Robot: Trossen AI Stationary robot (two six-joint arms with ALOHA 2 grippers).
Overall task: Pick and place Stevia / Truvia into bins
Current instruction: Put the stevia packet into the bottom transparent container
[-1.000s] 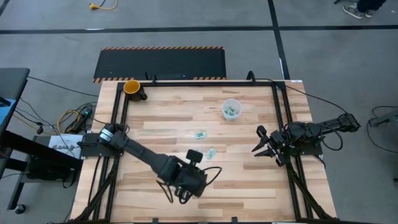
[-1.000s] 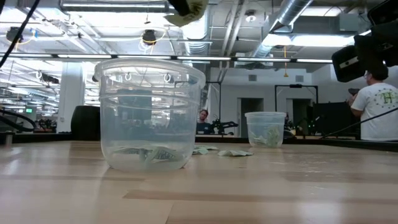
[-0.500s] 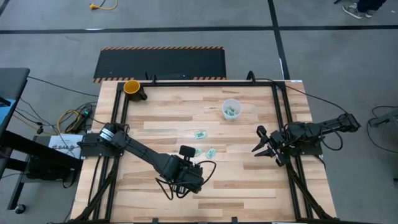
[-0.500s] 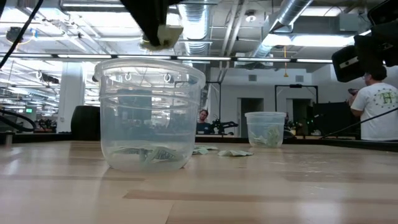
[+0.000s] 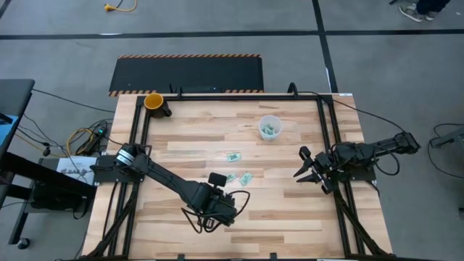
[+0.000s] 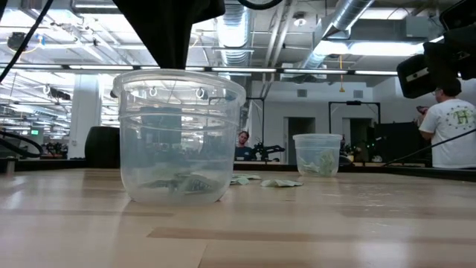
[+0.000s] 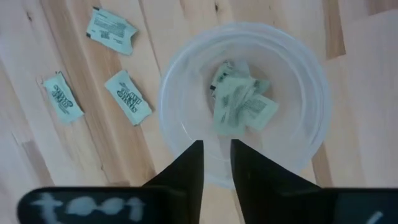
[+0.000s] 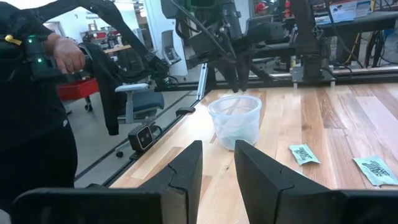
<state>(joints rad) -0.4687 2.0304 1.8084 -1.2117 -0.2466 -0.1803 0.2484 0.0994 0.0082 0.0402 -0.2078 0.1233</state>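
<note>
The left gripper [image 7: 216, 163] has come down over the near clear round plastic cup [image 7: 242, 102] at the high view's lower centre, fingers a narrow gap apart and empty — the green-and-white sweetener packet [image 7: 239, 107] it carried a moment ago now lies in the cup's pile. Three packets [image 7: 127, 95] remain on the wooden table [image 5: 290, 210]. The right gripper [image 5: 306, 167] waits, spread, at right.

Both arms are showing dark, jointed links; black cables are looping by the left end effector [image 5: 215, 208], whose fingers [image 7: 189, 169] are tapering.
</note>
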